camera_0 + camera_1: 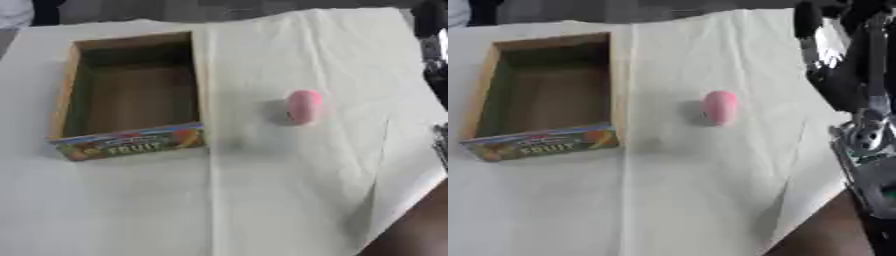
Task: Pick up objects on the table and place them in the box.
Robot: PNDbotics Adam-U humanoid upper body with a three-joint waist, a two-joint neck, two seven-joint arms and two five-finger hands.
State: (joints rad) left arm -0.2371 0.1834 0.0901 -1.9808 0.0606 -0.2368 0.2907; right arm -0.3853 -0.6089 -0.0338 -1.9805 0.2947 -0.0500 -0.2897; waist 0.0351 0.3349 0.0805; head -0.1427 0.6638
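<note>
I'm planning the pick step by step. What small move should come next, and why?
Probably bring the right arm in from the right edge toward the pink object. It lies alone on the white cloth, to the right of the box, untouched. The box looks empty, and that arm is nearest; its hand isn't clearly visible.

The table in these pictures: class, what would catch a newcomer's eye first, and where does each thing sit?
Most striking is the pink oval object, alone on the white cloth right of centre. To its left stands an open wooden box, nothing visible inside, with a bright label reading FRUIT on its near wall. In the right eye view the robot's right arm rises along the right edge, apart from both; its hand cannot be made out.
</note>
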